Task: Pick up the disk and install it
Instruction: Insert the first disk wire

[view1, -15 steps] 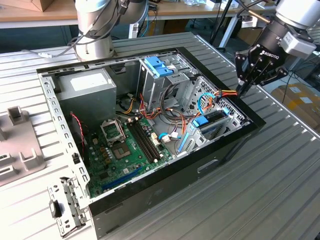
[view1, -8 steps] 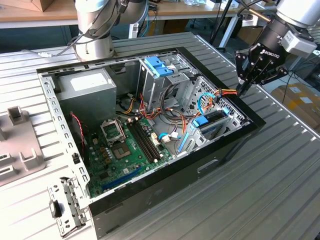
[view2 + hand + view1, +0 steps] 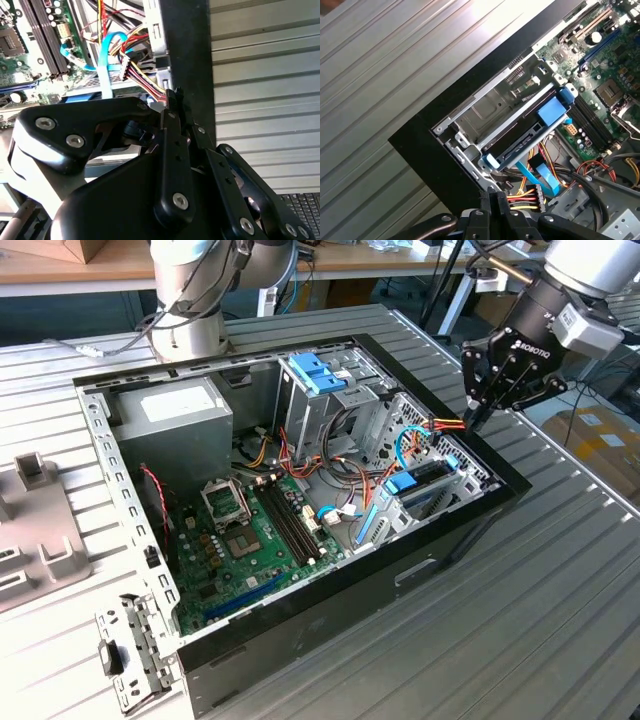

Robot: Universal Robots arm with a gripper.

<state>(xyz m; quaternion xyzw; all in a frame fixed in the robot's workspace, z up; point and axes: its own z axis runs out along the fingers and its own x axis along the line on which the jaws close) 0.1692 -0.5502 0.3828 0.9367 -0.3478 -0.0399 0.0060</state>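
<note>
**Operator:** In the exterior view, my hand (image 3: 487, 400) hangs just above the far corner of the open computer case (image 3: 330, 630), on the exterior view's right. Its fingers are drawn together and grip red, yellow and black wires. The disk (image 3: 418, 482) sits in the drive cage near that corner, blue tab up, well inside the case walls.

**Observer:** What else is in the case?

**Operator:** A green motherboard (image 3: 240, 550) on the floor of it, a grey power supply (image 3: 170, 420) at the back, a paler blue bracket (image 3: 315, 370) on the upper bay, and loose cable bundles between them. The case stands on a ribbed metal counter (image 3: 560, 580).

**Observer:** And the second wrist view?

**Operator:** The hand (image 3: 172, 100) is narrow, its tips pressed close over the black case edge, on red, yellow and black wires (image 3: 140, 75).

**Observer:** First wrist view?

**Operator:** The disk (image 3: 520, 142) lies slotted in its metal cage (image 3: 490, 107), the blue carrier framing a dark body, with a flat blue cable (image 3: 542, 177) just beside it. I judge it stiff, fairly heavy for its size, and sensitive to knocks. The smooth dark face would likely slip, so I'd take it by the blue carrier edges or the tab (image 3: 553, 109).
</note>
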